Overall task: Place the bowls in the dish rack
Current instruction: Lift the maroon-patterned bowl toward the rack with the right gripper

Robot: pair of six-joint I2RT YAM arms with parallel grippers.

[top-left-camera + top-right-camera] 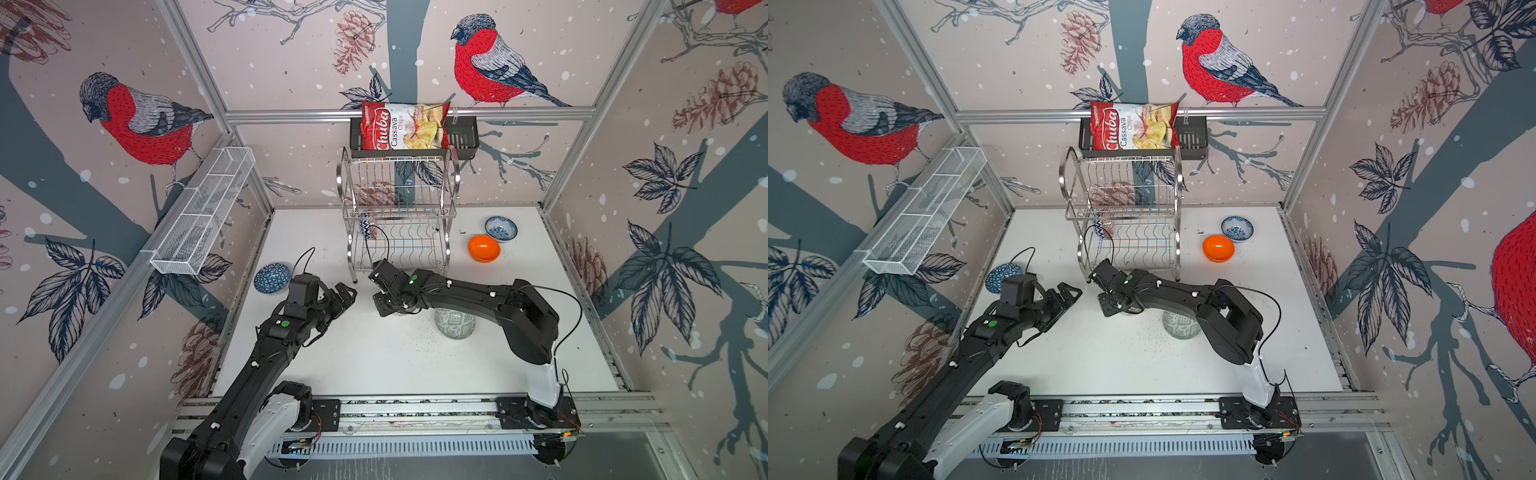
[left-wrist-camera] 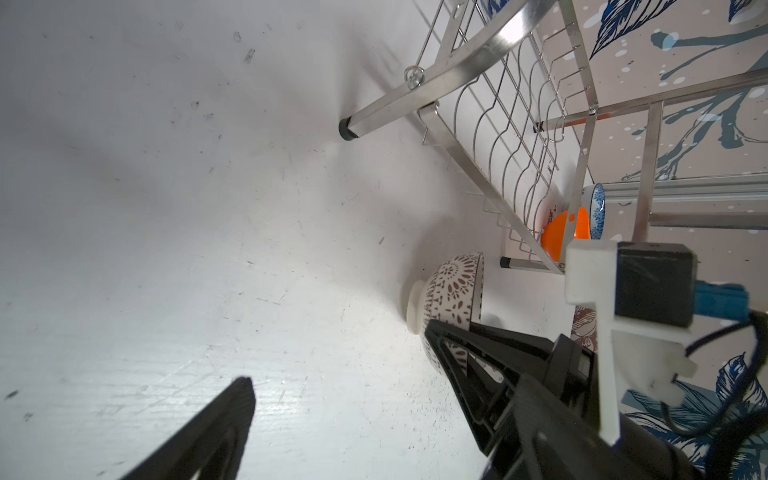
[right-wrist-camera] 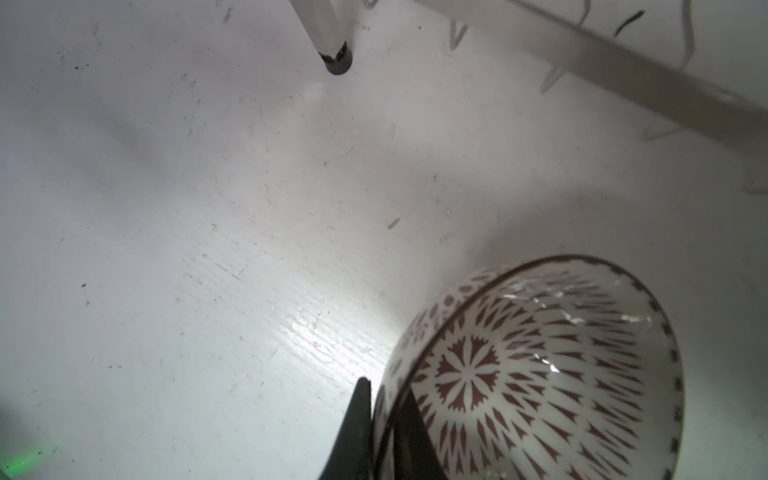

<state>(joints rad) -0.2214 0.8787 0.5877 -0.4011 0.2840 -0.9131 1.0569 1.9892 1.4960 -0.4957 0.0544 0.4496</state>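
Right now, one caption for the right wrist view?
Right pincer shut on the rim of the patterned bowl, dish rack beyond.

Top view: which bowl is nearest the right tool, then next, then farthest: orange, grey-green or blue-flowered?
From the right tool, shut on the brown-patterned bowl:
1. Grey-green bowl, front, beside its arm.
2. Orange bowl, farther back, right.
3. Blue-flowered bowl, farthest back, right, beyond the orange one.

Left gripper (image 1: 347, 292) hovers, fingers spread wide; right gripper (image 3: 385, 392) pinches the rim of a brown-and-white patterned ceramic bowl (image 3: 540, 374).
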